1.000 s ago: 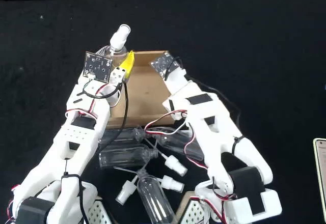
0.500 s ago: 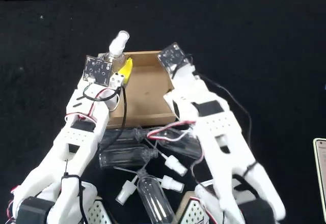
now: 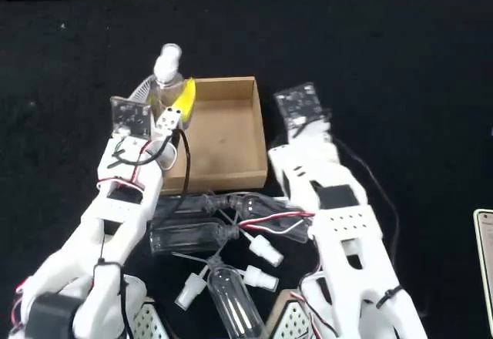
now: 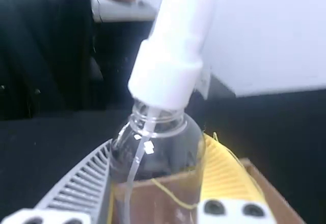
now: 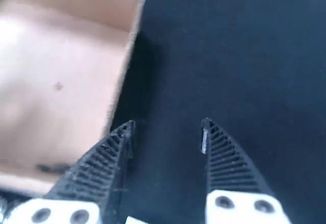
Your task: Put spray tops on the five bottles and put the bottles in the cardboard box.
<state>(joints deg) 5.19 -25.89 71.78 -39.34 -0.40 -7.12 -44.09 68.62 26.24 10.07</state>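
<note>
Upper left of centre in the high view, a clear bottle [image 3: 169, 90] with a white spray top [image 3: 167, 58] on its neck stands at the upper left corner of the cardboard box [image 3: 223, 135]. My left pincer [image 3: 164, 96] is closed around its body, holding it. The bottle is upright, its long axis running toward the top of the frame with the spray top uppermost. A thin dip tube [image 4: 133, 170] hangs inside the clear wall.

Lower centre, below the box and between my arms, the bare bottles [image 3: 189, 239] lie on their sides on the black bench [image 3: 385, 62]. Two of them run left to right and one points toward the lower edge. The loose spray tops [image 3: 266, 250] are scattered beside them.

To the right, my right pincer [image 5: 168, 127] is spread fairly wide and holds nothing. It hangs over the bench just beside the box's right wall.
</note>
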